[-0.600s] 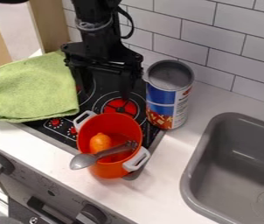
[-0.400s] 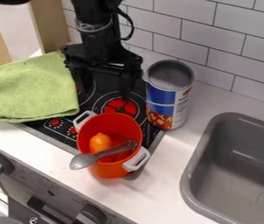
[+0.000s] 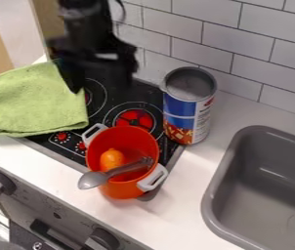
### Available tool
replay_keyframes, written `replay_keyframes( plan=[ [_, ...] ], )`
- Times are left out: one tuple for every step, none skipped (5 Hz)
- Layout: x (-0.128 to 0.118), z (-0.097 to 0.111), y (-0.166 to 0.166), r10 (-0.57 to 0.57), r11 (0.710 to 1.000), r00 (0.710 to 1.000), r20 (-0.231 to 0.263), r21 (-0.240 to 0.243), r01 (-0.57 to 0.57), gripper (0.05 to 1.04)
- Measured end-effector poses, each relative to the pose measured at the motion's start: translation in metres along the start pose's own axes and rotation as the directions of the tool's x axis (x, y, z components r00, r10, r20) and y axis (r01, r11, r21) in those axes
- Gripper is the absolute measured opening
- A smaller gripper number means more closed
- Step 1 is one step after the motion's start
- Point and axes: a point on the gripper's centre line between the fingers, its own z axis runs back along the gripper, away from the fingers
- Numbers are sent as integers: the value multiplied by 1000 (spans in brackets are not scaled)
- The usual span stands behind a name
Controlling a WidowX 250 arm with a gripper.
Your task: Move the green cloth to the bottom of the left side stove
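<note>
Leaning over red pot's (image 3: 116, 192) rim: spoon (image 3: 93, 179); orange fruit (image 3: 112, 158) inside. Pincer (image 3: 99, 86) open above stove (image 3: 111, 104).

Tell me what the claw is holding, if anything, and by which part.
Nothing is held: the claw hangs open above the stove, and the green cloth is not between its fingers.

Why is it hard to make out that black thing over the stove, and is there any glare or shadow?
In the camera view, the black tool blends into the dark stove; in that same view, the grey sink has a soft sheen on its floor and a darker far wall, and the green cloth looks evenly lit.
</note>
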Motion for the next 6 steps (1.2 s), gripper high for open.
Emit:
replay_keyframes(
  plan=[
    [6, 3, 35, 51, 999, 998, 29, 17, -52, 999],
    [9, -3, 71, 144, 989, 988, 53, 18, -146, 999],
    [19, -4, 106, 247, 968, 966, 72, -51, -244, 954],
    [21, -17, 125, 299, 953, 953, 40, -55, -297, 680],
    [19, -39, 125, 373, 928, 927, 40, -8, -373, 385],
    [23, -52, 126, 399, 916, 916, 47, 26, -400, 165]
  ],
)
